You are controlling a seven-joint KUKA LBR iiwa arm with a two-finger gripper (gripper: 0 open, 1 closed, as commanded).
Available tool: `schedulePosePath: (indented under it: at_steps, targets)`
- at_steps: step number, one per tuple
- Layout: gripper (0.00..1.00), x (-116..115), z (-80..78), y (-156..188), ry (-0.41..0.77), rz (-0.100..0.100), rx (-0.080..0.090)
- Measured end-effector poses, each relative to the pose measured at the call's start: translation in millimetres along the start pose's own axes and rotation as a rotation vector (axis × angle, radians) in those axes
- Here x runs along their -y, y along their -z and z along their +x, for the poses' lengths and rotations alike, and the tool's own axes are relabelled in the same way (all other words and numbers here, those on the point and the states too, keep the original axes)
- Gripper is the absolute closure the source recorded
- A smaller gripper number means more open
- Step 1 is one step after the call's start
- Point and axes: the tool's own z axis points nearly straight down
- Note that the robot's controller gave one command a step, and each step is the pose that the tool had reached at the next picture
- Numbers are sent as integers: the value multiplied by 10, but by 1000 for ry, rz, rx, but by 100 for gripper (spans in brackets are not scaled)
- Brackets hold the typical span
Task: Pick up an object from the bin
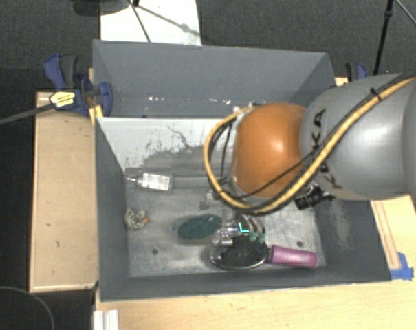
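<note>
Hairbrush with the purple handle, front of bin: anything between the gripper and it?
Nothing visible. The gripper hangs right over the dark head of the hairbrush. The dark green oval thing lies beside them on the view's left, not across the brush.

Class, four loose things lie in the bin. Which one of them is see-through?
The small bottle, lying on its side at the back left. The grey lump, the green pad and the purple-handled brush are all solid-coloured.
</note>
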Motion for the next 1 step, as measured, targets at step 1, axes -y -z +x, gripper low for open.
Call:
schedulePosePath:
  at_steps: [1]
  targets:
    - [0,363,-367,-790,206,1,7]
